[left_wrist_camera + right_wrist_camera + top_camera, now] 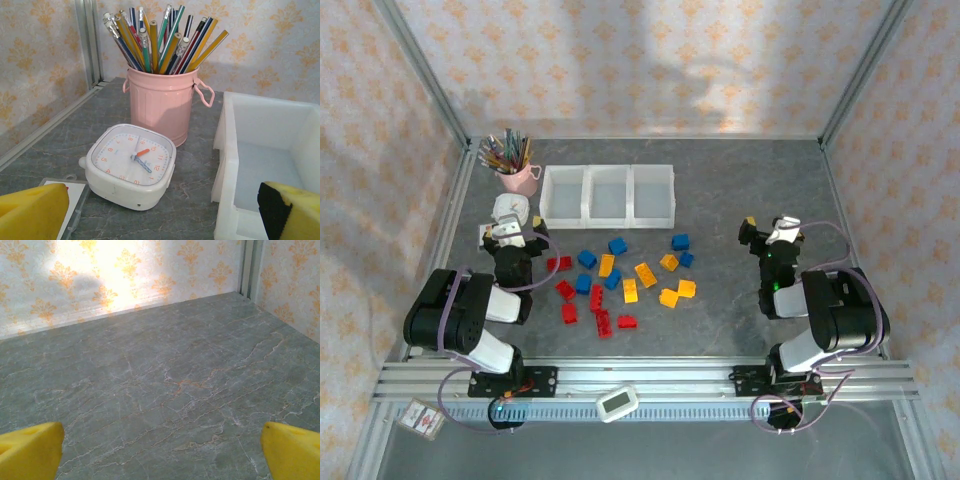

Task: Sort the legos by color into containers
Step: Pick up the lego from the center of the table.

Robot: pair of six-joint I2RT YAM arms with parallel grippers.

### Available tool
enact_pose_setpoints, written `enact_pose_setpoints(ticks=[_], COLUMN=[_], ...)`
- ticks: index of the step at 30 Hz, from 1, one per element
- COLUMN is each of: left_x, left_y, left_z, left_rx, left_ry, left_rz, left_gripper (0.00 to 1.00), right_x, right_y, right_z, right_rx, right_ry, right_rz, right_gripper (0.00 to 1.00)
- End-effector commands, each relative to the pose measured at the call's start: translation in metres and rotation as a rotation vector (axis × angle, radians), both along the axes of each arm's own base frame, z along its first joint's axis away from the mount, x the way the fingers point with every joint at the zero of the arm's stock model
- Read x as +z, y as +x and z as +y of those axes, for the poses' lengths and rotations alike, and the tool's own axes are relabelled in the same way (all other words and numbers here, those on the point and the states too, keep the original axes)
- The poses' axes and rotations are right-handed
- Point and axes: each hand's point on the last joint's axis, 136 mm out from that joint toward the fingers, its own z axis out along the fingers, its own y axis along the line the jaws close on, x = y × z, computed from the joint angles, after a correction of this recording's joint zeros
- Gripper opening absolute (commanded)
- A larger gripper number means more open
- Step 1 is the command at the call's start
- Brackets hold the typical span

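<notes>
By my reading the sorting has not begun. In the top view the legos [620, 285] lie loose in the middle of the grey table [740, 180], with blue, red and yellow-orange mixed together. The three containers [608, 194], joined in a row at twelve o'clock from the pile, look empty. The left gripper [160, 220] sits at about ten o'clock from the pile. Its yellow fingers [30, 212] are spread wide with nothing between them. Its wrist camera faces a white clock [131, 165] just ahead, with a pink cup [162, 102] of pencils [165, 37] behind the clock at twelve o'clock. The nearest container's wall is at three o'clock in that view. The right gripper [160, 455] is at three o'clock from the pile, well apart from the bricks. It is likewise splayed and empty, looking over bare table toward the back wall. The step in hand seems to be choosing a first brick. One arm would need to turn inward over the pile, pick a brick at its edge, and come down with the fingers on either side of that brick alone. A red brick [559, 264] lies near the left arm, at five o'clock from its claw. A blue brick [680, 241] lies at nine o'clock from the right claw. Some bricks lie close to their neighbours, so the fingers could catch two at once. The first drop would also settle which container takes which color.
</notes>
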Motion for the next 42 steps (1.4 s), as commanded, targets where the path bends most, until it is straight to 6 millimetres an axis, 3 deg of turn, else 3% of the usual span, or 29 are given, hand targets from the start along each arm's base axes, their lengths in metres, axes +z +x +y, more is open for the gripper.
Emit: enact_pose_setpoints(ticks=[1, 30, 42], left_x=[0.012, 0.013, 0.053], left_y=[0.005, 0.003, -0.029], left_z=[0.005, 0.008, 0.028], left_rx=[0.025, 0.041, 0.174], left_ry=[-0.010, -0.013, -0.091], left_rz=[-0.049, -0.054, -0.142], left_gripper=[1.00, 1.00, 1.00], right_x=[0.013, 0.014, 0.043], right_y=[0.005, 0.004, -0.002], right_z=[-0.006, -0.006, -0.009], right_rx=[-0.032, -0.032, -0.054], right_ry=[0.005, 0.005, 0.040], right_rz=[-0.050, -0.053, -0.060], right_gripper=[1.00, 1.00, 1.00])
